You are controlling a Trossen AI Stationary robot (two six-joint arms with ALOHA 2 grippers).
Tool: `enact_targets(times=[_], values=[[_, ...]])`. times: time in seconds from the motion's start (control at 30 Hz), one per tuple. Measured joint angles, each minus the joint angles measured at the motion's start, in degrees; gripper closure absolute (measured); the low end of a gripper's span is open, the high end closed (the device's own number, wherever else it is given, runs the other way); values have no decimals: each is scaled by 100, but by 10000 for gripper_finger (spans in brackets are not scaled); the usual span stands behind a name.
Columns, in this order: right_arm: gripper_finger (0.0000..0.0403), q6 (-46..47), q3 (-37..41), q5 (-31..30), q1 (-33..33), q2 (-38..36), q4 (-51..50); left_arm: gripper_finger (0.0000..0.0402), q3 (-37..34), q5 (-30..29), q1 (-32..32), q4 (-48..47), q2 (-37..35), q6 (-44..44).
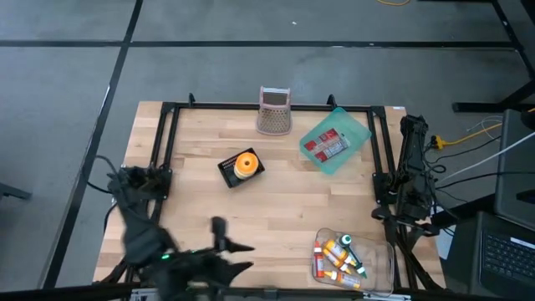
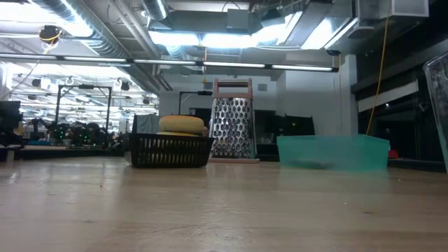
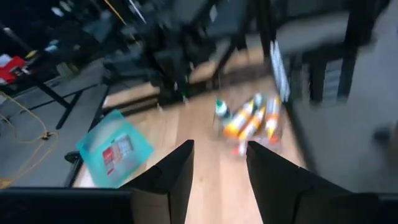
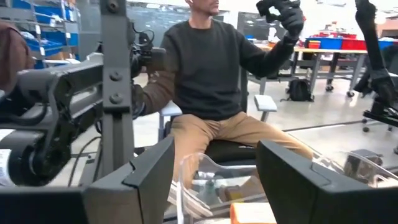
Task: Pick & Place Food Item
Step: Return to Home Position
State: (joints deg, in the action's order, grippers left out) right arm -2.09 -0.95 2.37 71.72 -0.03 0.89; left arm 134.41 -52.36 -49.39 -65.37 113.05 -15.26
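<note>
Left tool [image 3: 219, 148]: released, fingers apart, high over the tabletop [image 1: 284, 209] at your left front edge, facing the bottles [image 1: 338, 259]. Bottles lie heaped inside the clear bin [image 1: 383, 251], front right corner. Right tool [image 4: 214, 149]: also released, parked at the right edge just beside the bin. Beyond, you have a teal tray [image 1: 355, 134], a black basket [image 1: 227, 171] mid-table and a grater [image 1: 273, 110] at the far edge.

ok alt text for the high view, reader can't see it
From above, a transparent bin at the wooden table's lower right holds several food coloring bottles. Higher up stand a black basket, a grater and a teal bin. The left gripper hangs open at lower left; the right arm is folded along the right edge.
</note>
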Motion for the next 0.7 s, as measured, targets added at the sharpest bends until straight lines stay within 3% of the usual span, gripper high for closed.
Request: enact_targets(times=[0.17, 0.37, 0.4, 0.53, 0.7], values=[[179, 2, 0, 134, 0, 0, 132, 257, 0, -990, -531, 372, -270, -707], [179, -109, 2, 131, 0, 0, 131, 260, -7, -905, -877, 580, -334, -105], [179, -141, 2, 142, 0, 0, 130, 260, -5, -772, -904, 554, -340, -233], [179, -151, 2, 156, 0, 0, 129, 257, -2, 1104, -824, -155, -419, -355], [179, -153, 2, 175, -1, 0, 133, 250, -156, 1384, -883, 241, -568, -182]])
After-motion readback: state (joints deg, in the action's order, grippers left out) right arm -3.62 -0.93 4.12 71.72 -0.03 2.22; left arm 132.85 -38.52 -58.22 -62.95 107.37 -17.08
